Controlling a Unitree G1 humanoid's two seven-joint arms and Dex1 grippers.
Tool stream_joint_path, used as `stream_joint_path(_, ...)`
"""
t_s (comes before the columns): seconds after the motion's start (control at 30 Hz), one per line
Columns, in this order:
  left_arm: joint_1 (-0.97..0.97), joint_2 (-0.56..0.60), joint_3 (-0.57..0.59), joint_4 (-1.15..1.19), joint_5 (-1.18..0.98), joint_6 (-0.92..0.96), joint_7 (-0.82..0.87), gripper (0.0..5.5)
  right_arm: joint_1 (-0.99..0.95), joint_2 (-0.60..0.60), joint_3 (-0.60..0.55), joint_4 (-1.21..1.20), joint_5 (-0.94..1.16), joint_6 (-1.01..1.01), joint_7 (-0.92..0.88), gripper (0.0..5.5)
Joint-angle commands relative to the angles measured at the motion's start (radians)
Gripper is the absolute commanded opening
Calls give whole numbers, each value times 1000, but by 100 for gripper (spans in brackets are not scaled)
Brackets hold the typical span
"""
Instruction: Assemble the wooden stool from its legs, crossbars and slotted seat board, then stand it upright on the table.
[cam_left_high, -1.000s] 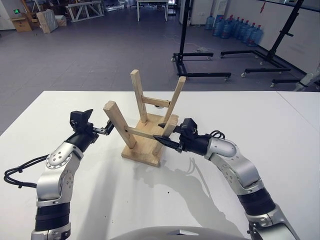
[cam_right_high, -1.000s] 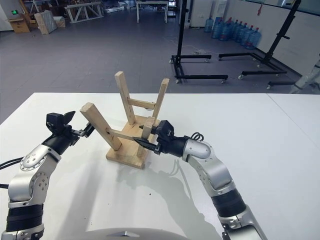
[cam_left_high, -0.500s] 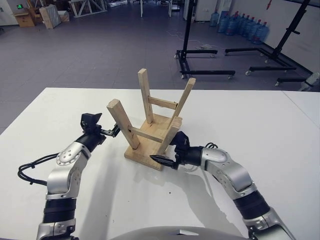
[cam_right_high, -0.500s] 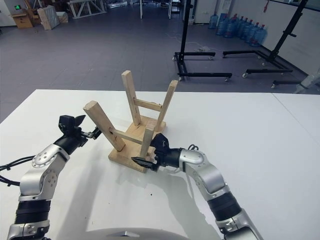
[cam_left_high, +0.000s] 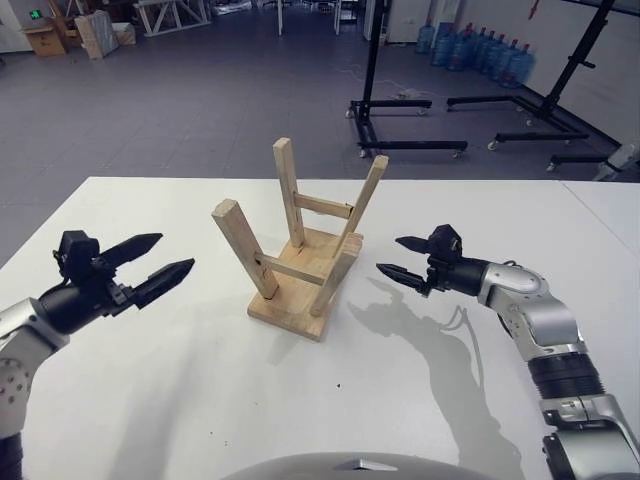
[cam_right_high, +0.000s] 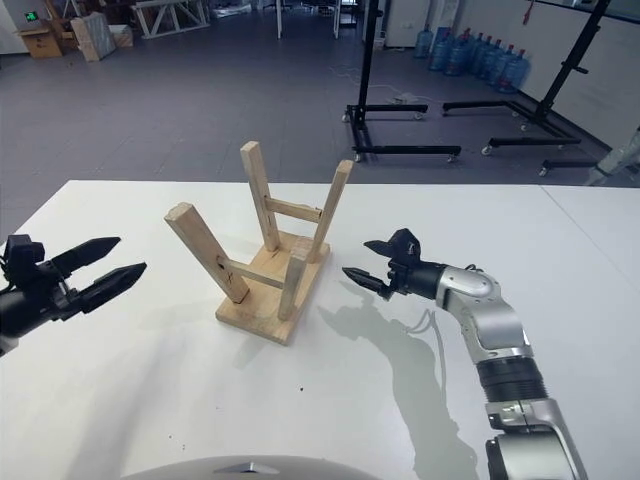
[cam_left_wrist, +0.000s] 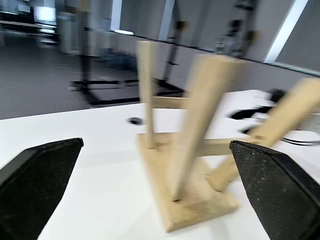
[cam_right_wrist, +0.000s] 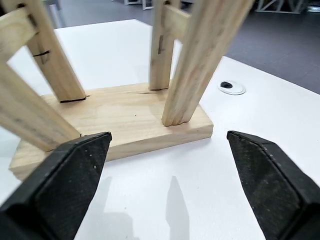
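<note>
Resting upside down on the white surface (cam_left_high: 430, 390), the wooden stool (cam_left_high: 246, 250) has its seat board (cam_left_high: 288, 308) flat and its legs pointing up. The left jaws stand wide open, well apart on its left; the right jaws (also spread) hover near its right. Behind lie a grey floor (cam_left_high: 200, 100), black wheeled stands (cam_left_high: 410, 105) and blue water bottles (cam_left_high: 480, 60).

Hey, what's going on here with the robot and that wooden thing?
A humanoid robot is handling a wooden stool on a white table. The stool sits upside down on its seat board, legs up. The left gripper and right gripper hover open either side, touching nothing. It isn't upright yet.
</note>
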Motion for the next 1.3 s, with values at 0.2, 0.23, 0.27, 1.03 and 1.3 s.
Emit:
stream_joint_path(0.2, -278, -231, -296, 69, 164, -51, 315, 540, 27, 178, 156, -226, 46, 156, -74, 426)
stream_joint_path(0.23, -322, -268, -323, 94, 185, -67, 345, 540, 36, 195, 177, -255, 55, 172, -79, 426)
stream_joint_path(0.27, -360, -299, -343, 119, 203, -80, 371, 540, 47, 208, 197, -286, 63, 185, -82, 426)
stream_joint_path(1.03, -840, -412, -468, 861, 378, -298, 15, 540, -395, -148, -388, -399, 705, 492, -119, 426)
stream_joint_path(1.3, -916, -349, -461, 958, 435, -342, -107, 540, -282, -132, -404, -269, 723, 469, -23, 426)
